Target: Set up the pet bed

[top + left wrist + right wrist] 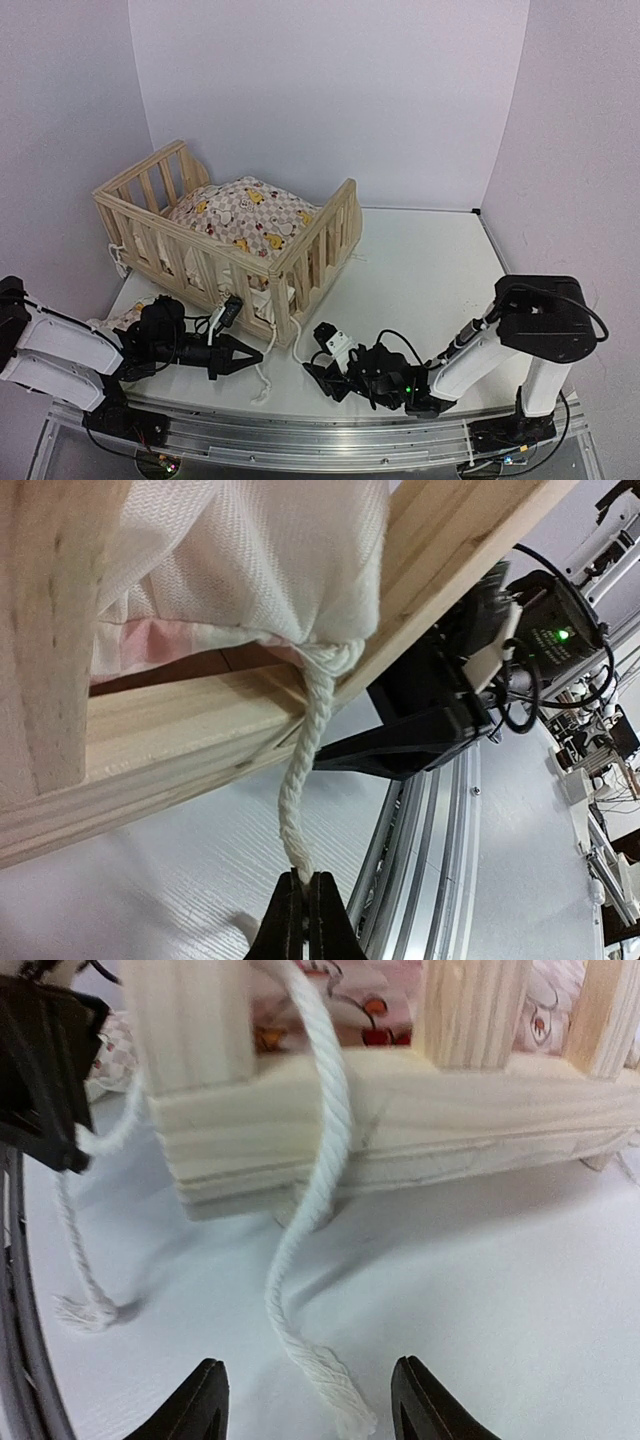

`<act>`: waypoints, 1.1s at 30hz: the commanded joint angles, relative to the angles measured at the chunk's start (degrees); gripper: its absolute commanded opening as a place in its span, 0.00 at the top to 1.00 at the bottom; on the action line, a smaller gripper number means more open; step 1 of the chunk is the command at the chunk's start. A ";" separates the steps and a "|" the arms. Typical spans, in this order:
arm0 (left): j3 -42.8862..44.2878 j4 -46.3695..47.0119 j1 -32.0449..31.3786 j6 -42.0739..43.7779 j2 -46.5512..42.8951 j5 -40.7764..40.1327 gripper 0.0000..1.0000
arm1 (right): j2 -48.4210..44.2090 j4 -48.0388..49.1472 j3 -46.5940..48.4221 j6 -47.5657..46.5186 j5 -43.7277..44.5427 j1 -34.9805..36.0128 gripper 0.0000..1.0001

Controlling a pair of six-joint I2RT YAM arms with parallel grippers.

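The pet bed [235,235] stands on the white tabletop [430,270], just beyond the tips of both pincers, with its near corner closest to them. Its pine frame [300,270], slatted on three sides, rises above the two pincers, which lie low beside its bottom rail. The cushion [245,215] lies inside the frame, up and behind the pincers, its pink-and-white checked face with yellow ducks turned upward. In the left wrist view a cream corner of the cushion bulges out through the slats directly above the left pincer [306,885]. That pincer is clenched, its two black tips pressed together on a twisted white tie string [305,780] that runs down from the cushion corner, past the bottom rail, straight into the grip. The right pincer [305,1400] faces the same rail from the other side of the bed's corner, low over the tabletop, and is released: its two black fingers [205,1400] stand well apart with nothing clamped between them. A second tie string [325,1160] hangs over the rail ahead of the right pincer and trails toward it along the tabletop, so that its frayed end lies in the gap between the spread fingers, nearer the right one, though whether it touches that finger cannot be told. Off to the left of this pincer the gripped string dangles from the left pincer, its tufted end resting on the tabletop.
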 commanded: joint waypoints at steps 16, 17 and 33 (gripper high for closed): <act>3.15 5.89 0.92 -1.12 1.46 -4.91 1.00 | 11.11 -0.29 6.79 2.89 -6.68 -3.87 0.85; 3.18 6.33 0.92 -1.25 1.53 -4.75 1.00 | 10.21 -0.29 5.95 4.12 -7.57 -3.71 0.93; 6.43 6.68 -0.71 8.53 5.40 -0.85 0.62 | -6.06 -0.55 3.85 21.31 -18.17 6.96 1.00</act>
